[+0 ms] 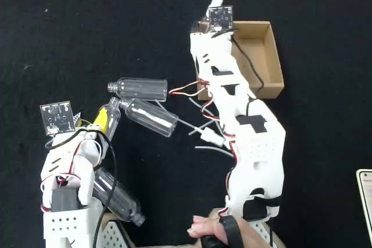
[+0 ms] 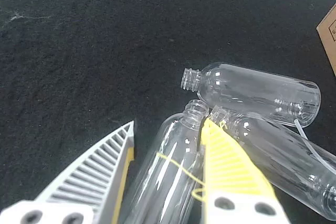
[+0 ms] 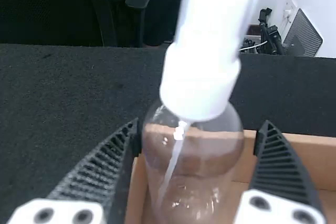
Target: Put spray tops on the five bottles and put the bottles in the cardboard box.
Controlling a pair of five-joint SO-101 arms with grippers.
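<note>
Bottles without tops lie front-left on the table (image 1: 87,39): we see the nearest bottle (image 1: 119,198) beside the left arm, and a second bottle (image 2: 173,177) between the left gripper's (image 2: 169,125) spread jaws. A third bottle (image 1: 152,117) and a fourth bottle (image 1: 142,88) lie just beyond. Farther back, the right gripper (image 3: 199,125) stands spread around a spray-topped bottle (image 3: 194,177) at the cardboard box's (image 1: 273,56) far-left corner.

I see my right claw (image 3: 199,125) spread either side of a clear bottle (image 3: 194,192) capped with a white spray top (image 3: 207,51), upright at the cardboard box (image 3: 315,153) edge, black bench (image 3: 63,93) beyond the box.
</note>
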